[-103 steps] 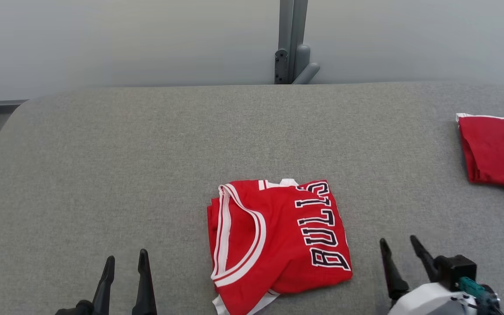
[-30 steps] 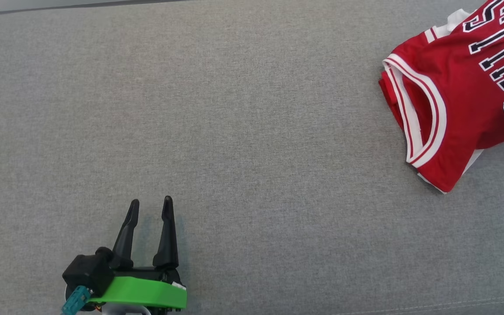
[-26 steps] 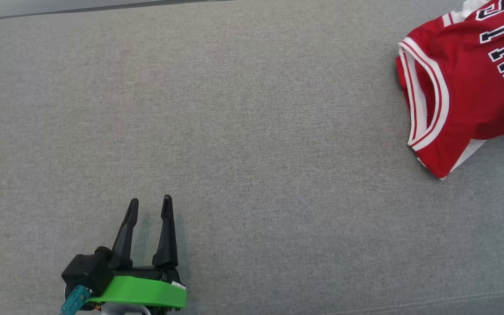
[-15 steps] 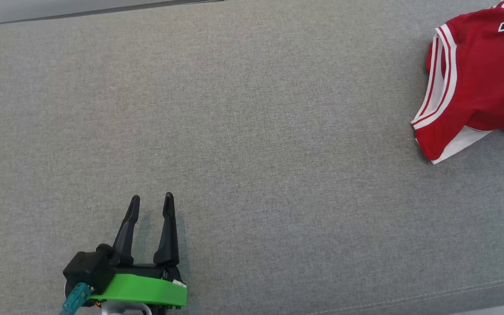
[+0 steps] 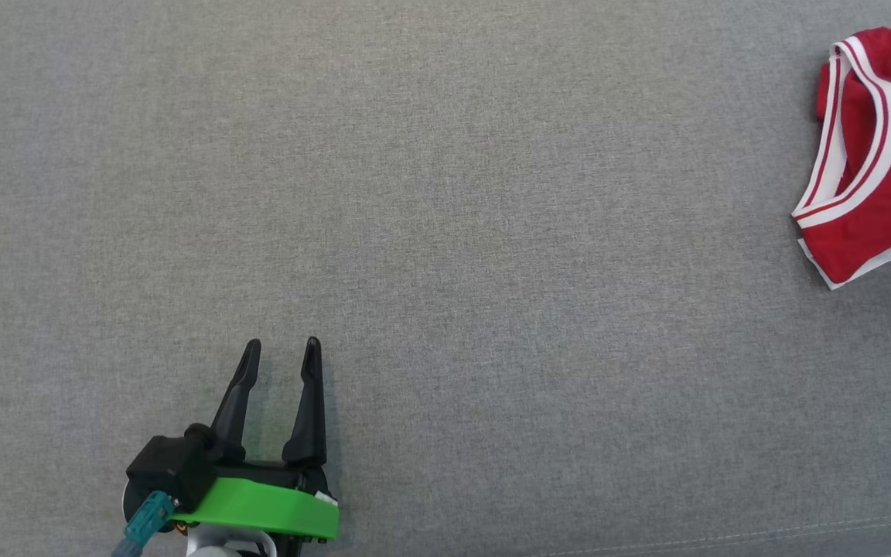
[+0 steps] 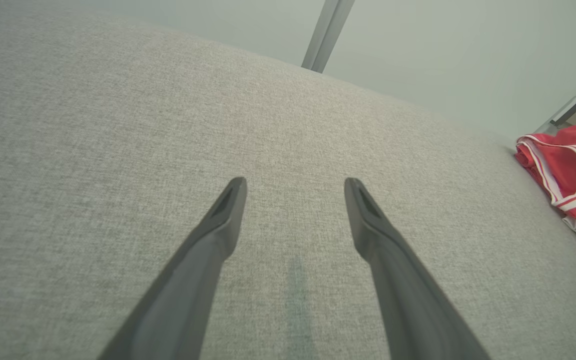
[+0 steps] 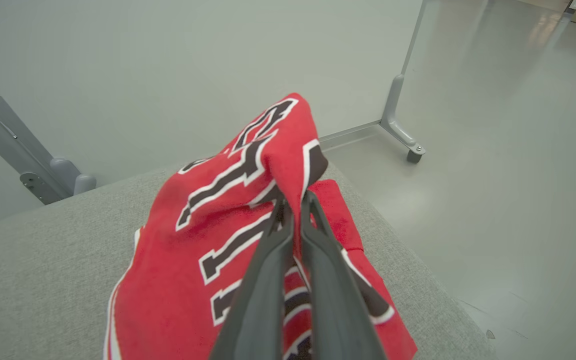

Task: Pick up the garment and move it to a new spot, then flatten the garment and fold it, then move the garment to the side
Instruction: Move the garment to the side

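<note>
The garment (image 5: 871,162) is a folded red jersey with white trim and black-and-white lettering; in the head view it lies cut off at the right edge. In the right wrist view my right gripper (image 7: 295,200) is shut on a raised fold of the garment (image 7: 208,235), near the grey table's far right end. The garment (image 6: 568,180) also shows at the right of the left wrist view. My left gripper (image 5: 281,352) stands open over bare cloth at the lower left, far from the garment, with nothing between its fingers (image 6: 228,210).
The grey fabric-covered table (image 5: 445,232) stretches wide between my left gripper and the garment. A second red cloth (image 7: 343,220) lies under the lifted fold by the table's right end. Beyond that end are the floor (image 7: 518,175), a wall and grey metal frame posts (image 7: 398,115).
The head camera has kept shifting, so the garment sits further toward the right edge and the right arm's pale part has left the picture. My left gripper stays open.
</note>
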`<state>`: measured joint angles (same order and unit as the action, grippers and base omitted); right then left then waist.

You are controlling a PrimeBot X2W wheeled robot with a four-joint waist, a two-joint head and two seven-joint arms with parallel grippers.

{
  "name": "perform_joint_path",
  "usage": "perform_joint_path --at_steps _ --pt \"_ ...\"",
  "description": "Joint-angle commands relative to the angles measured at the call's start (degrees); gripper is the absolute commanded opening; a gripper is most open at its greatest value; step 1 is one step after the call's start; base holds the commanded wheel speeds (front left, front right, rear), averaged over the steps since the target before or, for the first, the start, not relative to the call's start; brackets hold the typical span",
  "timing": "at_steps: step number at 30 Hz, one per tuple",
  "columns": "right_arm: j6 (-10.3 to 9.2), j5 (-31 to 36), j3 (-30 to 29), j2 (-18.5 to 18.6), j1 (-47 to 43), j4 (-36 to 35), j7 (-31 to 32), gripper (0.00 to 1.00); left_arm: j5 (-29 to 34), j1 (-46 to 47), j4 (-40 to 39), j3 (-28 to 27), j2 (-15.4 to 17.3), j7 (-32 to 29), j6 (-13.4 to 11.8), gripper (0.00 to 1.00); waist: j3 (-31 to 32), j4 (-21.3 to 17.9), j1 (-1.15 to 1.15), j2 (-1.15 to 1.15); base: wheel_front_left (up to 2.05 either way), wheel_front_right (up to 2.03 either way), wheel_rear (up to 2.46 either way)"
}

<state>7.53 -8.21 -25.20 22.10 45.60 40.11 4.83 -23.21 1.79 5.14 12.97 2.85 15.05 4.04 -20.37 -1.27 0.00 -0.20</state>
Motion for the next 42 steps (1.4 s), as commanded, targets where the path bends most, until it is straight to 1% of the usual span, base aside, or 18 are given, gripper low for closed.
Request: perform_joint_path --at_steps 1,2,3,4,6,9,13,15,19,24,25,27,30,33,36,38,42 --pt "-0.1 1.59 -1.41 0.65 -0.8 0.97 -1.07 0.0 0.45 -0.21 -0.12 -0.17 0.11 0.14 0.0 1.0 -0.14 0.34 0.0 0.2 0.0 0.0 0.0" --pt "-0.1 3.13 -2.63 0.78 -1.21 1.83 -1.95 0.28 0.52 -0.44 -0.21 -0.25 0.11 0.14 0.02 1.0 -0.06 0.36 0.0 0.2 0.0 0.0 0.0" --pt "-0.09 4.74 -3.43 0.69 -1.6 2.64 -2.67 0.91 0.57 -0.65 -0.2 -0.41 0.11 0.15 0.04 1.0 0.12 0.32 0.0 0.2 0.0 0.0 0.0" --pt "-0.1 6.09 -4.33 0.58 -1.87 3.52 -3.3 1.0 0.72 -0.73 -0.17 -0.54 0.11 0.15 0.03 1.0 0.25 0.27 0.0 0.2 0.0 0.0 0.0" --pt "-0.09 8.65 -5.6 0.0 -2.1 4.43 -5.0 1.0 0.77 -0.72 -0.2 -0.84 0.11 0.14 -0.11 1.0 0.58 0.05 0.0 0.2 0.0 0.0 0.0" --pt "-0.09 11.18 -5.64 -1.34 -3.07 4.99 -8.15 1.0 0.83 -0.99 -0.36 -1.18 0.11 0.14 -0.38 1.0 1.32 -0.49 0.0 0.2 0.0 0.0 0.0" --pt "-0.1 13.83 -4.58 -2.1 -4.52 3.03 -14.21 1.0 0.74 -1.87 -0.5 -1.68 0.11 0.14 -0.55 1.0 2.79 -1.49 0.0 0.2 0.0 0.0 0.0" --pt "-0.09 14.47 -3.79 -3.12 -5.76 1.99 -16.27 1.0 0.36 -2.43 -0.54 -1.99 0.11 0.14 -0.67 1.0 3.8 -1.94 0.0 0.2 0.0 0.0 0.0" --pt "-0.1 14.02 -1.49 -4.09 -7.65 -0.26 -18.01 1.0 -0.26 -3.54 -0.64 -2.22 0.11 0.15 -0.97 1.0 5.58 -2.6 0.0 0.2 0.0 0.0 0.0" --pt "-0.1 9.53 6.29 -6.76 -14.14 -8.1 -19.47 1.0 -0.81 -6.17 -0.9 -2.97 0.11 0.14 -1.4 1.0 10.1 -3.28 0.0 0.2 0.0 0.0 0.0" --pt "-0.1 8.58 8.12 -6.93 -15.66 -9.82 -19.56 1.0 -0.71 -6.71 -1.08 -3.26 0.11 0.15 -1.39 1.0 10.98 -3.28 0.0 0.2 0.0 0.0 0.0" --pt "-0.09 6.28 13.72 -6.81 -19.2 -13.42 -19.74 1.0 -0.7 -7.72 -1.51 -4.16 0.11 0.14 -1.58 1.0 12.45 -3.14 0.0 0.2 0.0 0.0 0.0" --pt "-0.1 2.75 18.0 -6.5 -24.29 -18.62 -19.98 1.0 -0.28 -9.25 -2.06 -5.46 0.1 0.15 -1.67 1.0 14.5 -2.48 0.0 0.2 0.0 0.0 0.0" --pt "-0.09 -0.26 21.43 -7.17 -29.64 -23.03 -20.04 1.0 0.83 -10.78 -2.48 -6.8 0.11 0.14 -1.98 1.0 16.25 -1.39 0.0 0.2 0.0 0.0 0.0" --pt "-0.1 -2.3 21.88 -8.12 -34.42 -26.68 -19.99 1.0 1.77 -12.17 -2.94 -7.97 0.09 0.15 -2.31 1.0 17.75 -0.2 0.0 0.2 0.0 0.0 0.0" --pt "-0.1 -3.04 21.28 -9.93 -37.62 -28.72 -20.0 1.0 1.81 -13.08 -2.89 -8.87 0.1 0.14 -2.58 1.0 18.59 0.53 0.0 0.2 0.0 0.0 0.0" --pt "-0.1 -2.04 19.94 -12.7 -42.52 -31.51 -20.02 1.0 4.06 -14.01 -3.28 -10.07 0.09 0.14 -2.13 1.0 19.82 1.97 0.0 0.2 0.0 0.0 0.0"
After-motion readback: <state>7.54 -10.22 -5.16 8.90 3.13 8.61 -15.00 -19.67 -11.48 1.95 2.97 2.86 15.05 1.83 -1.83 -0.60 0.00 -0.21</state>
